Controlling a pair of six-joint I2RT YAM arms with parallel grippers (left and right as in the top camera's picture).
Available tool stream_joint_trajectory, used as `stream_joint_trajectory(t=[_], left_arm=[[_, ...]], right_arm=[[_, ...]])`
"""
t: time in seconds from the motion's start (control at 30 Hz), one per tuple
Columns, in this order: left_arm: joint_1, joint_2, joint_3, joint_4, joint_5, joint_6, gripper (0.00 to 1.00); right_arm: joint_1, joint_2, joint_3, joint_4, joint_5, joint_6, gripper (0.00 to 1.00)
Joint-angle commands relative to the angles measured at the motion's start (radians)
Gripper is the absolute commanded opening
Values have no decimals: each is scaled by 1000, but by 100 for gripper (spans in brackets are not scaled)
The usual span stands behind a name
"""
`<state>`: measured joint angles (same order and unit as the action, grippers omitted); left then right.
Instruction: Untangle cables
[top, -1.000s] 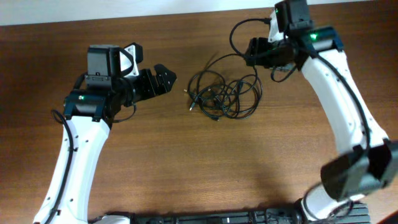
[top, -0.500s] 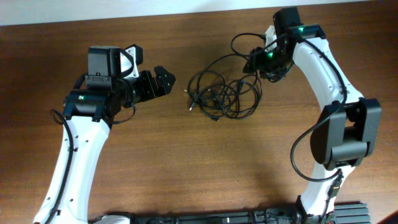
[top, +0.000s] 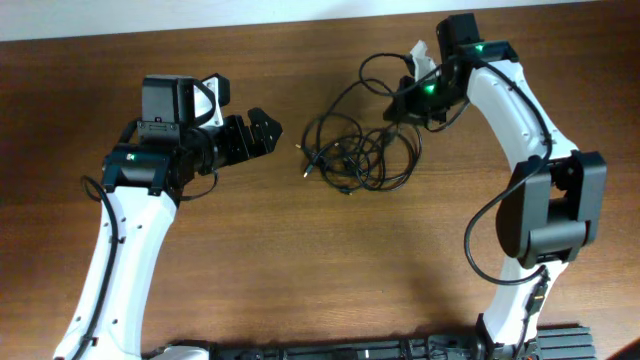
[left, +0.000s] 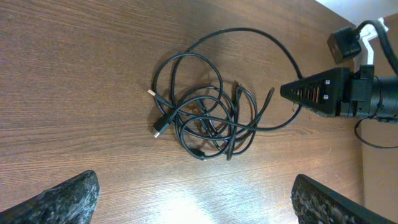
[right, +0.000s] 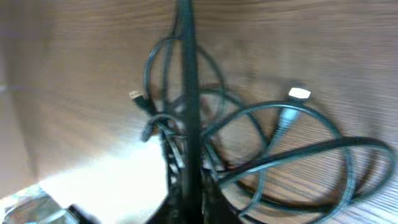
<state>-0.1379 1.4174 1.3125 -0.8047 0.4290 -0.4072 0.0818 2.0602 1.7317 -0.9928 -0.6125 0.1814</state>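
Thin black flexible cables (top: 358, 155): light, limp, knotted on the brown wooden table (top: 300, 270) ahead of the released fingers of the left gripper (top: 270, 125). Fingers of the right gripper (left: 285, 92) clenched, apparently on an outer loop; grasp loose loops.

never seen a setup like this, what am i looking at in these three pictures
Two white robot arms sit at a wooden table. One picture is shot from above. The other two come from small cameras on each arm's wrist, and the right one is blurred. On the table lies a tangle of thin black cables. The left gripper is open and holds nothing. The right gripper, at the tangle's edge, looks shut; whether it pinches a cable is unclear.
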Motion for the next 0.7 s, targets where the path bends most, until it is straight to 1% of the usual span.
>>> stream_joint_trajectory(t=[0.0,0.07,0.17,0.37,0.43,0.6,0.67], left_arm=[[5,-10,4,-1,-8,20,99],[5,-10,4,-2,-8,20,99],[5,-10,4,-2,-8,20,99],[5,-10,4,-1,-8,20,99],[5,-10,4,-1,-8,20,99],[5,-10,4,-2,-8,20,99],[5,-10,4,-2,-8,20,99]], right_arm=[[13,8,6,1,-164,-35,4],[24,-9,8,-14,-161,-36,4],[42,-80,12,-16,-150,-35,4],[52,-285,56,-16,-109,-35,4],[52,-378,84,-5,-109,-36,4],[52,-576,109,111,-109,-31,4],[52,-650,109,187,-109,-8,4]])
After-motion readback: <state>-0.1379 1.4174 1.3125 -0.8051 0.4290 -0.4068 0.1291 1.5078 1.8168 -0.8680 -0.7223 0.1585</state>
